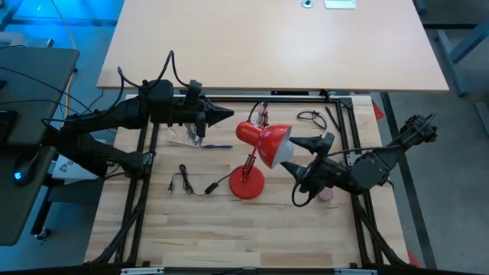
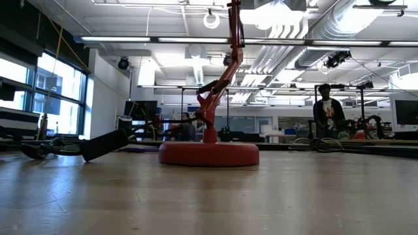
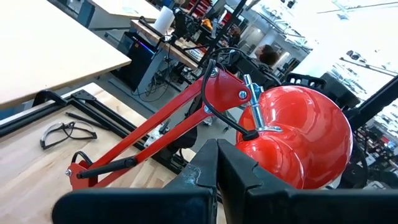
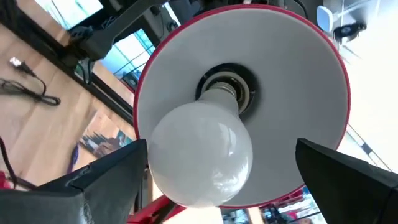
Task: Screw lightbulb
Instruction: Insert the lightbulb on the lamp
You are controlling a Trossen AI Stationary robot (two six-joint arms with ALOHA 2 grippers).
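Two grippers at the red lamp (image 1: 263, 145): right gripper (image 4: 221, 180) spread wide around the lightbulb (image 4: 200, 154), left gripper (image 1: 228, 115) closed, empty

Lamp shade (image 2: 236, 13) runs off the low view at twelve o'clock (bulb unseen there), and the lightbulb (image 4: 200, 155) hides its own threads.

Glossy red lamp shade (image 3: 298, 143) with a matt white inside; frosted, smooth white lightbulb (image 4: 200, 152); pale wood-plank surface (image 1: 229, 229); matt black end effector fingers (image 4: 106, 180).
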